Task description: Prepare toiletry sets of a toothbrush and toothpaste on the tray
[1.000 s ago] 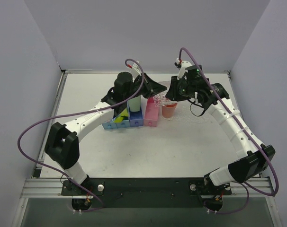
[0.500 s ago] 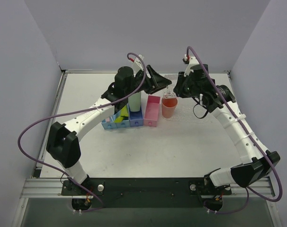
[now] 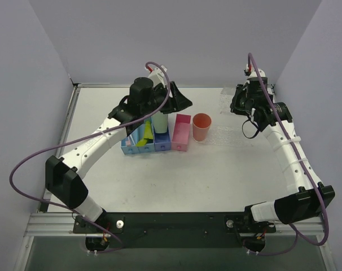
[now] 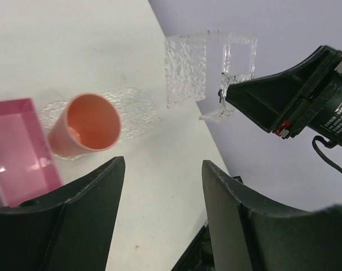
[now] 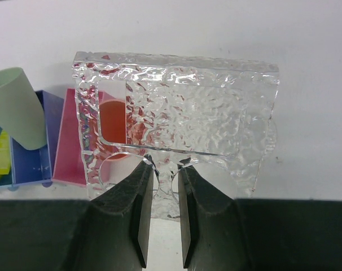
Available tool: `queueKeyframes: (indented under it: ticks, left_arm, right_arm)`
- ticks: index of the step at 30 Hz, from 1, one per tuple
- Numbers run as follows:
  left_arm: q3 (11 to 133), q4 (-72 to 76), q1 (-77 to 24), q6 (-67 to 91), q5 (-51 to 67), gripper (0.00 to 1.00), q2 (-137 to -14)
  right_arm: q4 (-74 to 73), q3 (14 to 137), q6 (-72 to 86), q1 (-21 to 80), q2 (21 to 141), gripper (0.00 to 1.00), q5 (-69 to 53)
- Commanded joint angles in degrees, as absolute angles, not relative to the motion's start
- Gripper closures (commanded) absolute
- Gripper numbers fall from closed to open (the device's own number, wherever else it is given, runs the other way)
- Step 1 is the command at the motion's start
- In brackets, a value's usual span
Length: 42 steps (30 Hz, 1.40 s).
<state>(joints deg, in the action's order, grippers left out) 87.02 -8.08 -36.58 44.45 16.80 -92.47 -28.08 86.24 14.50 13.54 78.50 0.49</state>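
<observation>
Your overhead view barely shows the tray. There it is only a faint glint at the right tool, beyond the orange cup and off to its right, well apart from it. The left arm covers part of the blue bins left of the cup, but you can still read in them a pale green cup and the lime-yellow of the toothpaste.

The right wrist view shows it plainly. The tray is clear plastic with a bumpy, rippled skin and rectangular windows. It is held on edge, and the orange cup shows through it as a red blur. The right tool stands narrow, its two fingers pinching the tray's near rim. No edge touches the bench.

The left wrist view adds depth. The tray reads as several panels rather than one sheet. A clear bumpy sheet also lies flat on the bench around the cup's base, and it is nearly invisible from overhead. The left tool is spread wide with nothing between its fingers. It hangs beyond the pink box, just left of the cup.
</observation>
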Motion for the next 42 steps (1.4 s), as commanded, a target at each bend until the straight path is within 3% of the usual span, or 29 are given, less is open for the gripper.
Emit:
queueKeyframes:
  ticks: [1, 16, 42]
  left_arm:
    - [85.0, -13.1, -33.5, 36.8, 9.9, 0.33, -86.3]
    - [73.7, -15.6, -27.2, 34.3, 2.5, 0.25, -76.0]
    - [71.8, -13.1, -21.6, 34.9, 6.8, 0.24, -77.1]
  right_arm:
    - [-27.7, 81.9, 15.7, 11.7, 77.2, 1.0, 1.1]
    - [-19.5, 67.8, 18.0, 9.0, 85.6, 1.0, -5.1]
    - [-18.2, 71.9, 13.5, 9.5, 97.4, 1.0, -5.7]
